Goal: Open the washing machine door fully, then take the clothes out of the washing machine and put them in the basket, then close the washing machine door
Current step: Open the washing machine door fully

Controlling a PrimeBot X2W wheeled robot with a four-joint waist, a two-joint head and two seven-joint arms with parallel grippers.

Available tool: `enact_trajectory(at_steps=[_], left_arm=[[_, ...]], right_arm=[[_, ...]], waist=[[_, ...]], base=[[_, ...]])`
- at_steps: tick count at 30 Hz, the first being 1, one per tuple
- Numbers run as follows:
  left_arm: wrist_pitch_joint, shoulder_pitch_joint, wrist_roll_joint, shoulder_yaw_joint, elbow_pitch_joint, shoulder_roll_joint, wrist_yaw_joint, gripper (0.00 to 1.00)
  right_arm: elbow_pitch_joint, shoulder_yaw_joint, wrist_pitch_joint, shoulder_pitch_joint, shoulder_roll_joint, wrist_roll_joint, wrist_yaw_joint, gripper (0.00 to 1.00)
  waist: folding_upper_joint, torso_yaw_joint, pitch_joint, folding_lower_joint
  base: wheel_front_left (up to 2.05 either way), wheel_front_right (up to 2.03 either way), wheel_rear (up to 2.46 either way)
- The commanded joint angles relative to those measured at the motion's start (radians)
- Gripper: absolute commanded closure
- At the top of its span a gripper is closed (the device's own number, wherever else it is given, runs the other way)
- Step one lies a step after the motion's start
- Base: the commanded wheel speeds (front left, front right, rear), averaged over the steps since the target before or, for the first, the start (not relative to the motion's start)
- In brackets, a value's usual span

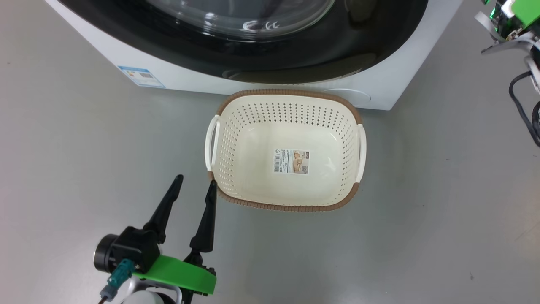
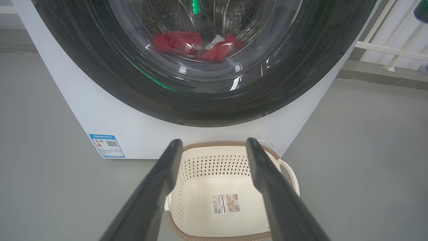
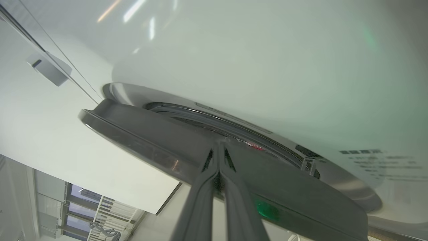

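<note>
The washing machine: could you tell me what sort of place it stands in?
Likely a test room staged for laundry: washing machine and basket on plain grey floor, loose cables beside.

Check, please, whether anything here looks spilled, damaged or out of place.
Nothing stands out. The cream perforated plastic basket sits upright and empty, the red fabric clothes lie inside the white washing machine, and its round black-rimmed door is merely ajar at the shut right pincer.
</note>
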Motion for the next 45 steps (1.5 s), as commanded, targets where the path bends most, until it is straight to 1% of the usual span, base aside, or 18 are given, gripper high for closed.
enact_trajectory(at_steps=[1, 2, 9, 13, 31, 45], left_arm=[[-0.012, -0.02, -0.007, 0.025, -0.023, 0.009, 0.01, 0.0], [-0.012, -0.02, -0.007, 0.025, -0.023, 0.009, 0.01, 0.0], [-0.012, -0.033, -0.016, 0.017, -0.027, 0.009, 0.015, 0.0], [-0.012, -0.037, -0.021, 0.012, -0.027, 0.009, 0.017, 0.0], [-0.012, -0.04, -0.035, 0.0, -0.028, 0.009, 0.02, 0.0], [-0.012, -0.035, -0.042, 0.003, -0.03, 0.009, 0.028, 0.0]], right_arm=[[-0.008, -0.017, 0.032, -0.022, 0.008, 0.022, 0.008, 1.0], [-0.008, -0.017, 0.032, -0.022, 0.008, 0.022, 0.008, 1.0], [0.038, -0.034, 0.126, -0.059, 0.016, 0.033, 0.008, 1.0], [0.056, -0.042, 0.155, -0.07, 0.02, 0.026, 0.008, 1.0], [0.083, -0.073, 0.212, -0.047, 0.053, -0.015, 0.008, 1.0], [0.067, -0.086, 0.253, -0.019, 0.07, -0.038, 0.008, 1.0]], waist=[[0.0, 0.007, 0.012, -0.0001], [0.0, 0.007, 0.012, -0.0001], [0.0, 0.014, 0.035, -0.0001], [0.0, 0.017, 0.042, -0.0001], [0.0, 0.028, 0.036, -0.0001], [0.0, 0.033, 0.025, -0.0001]], base=[[0.0, 0.0, 0.0], [0.0, 0.0, 0.0], [0.0, 0.0, 0.0], [0.0, 0.0, 0.0], [0.0, 0.0, 0.0], [0.0, 0.0, 0.0]])
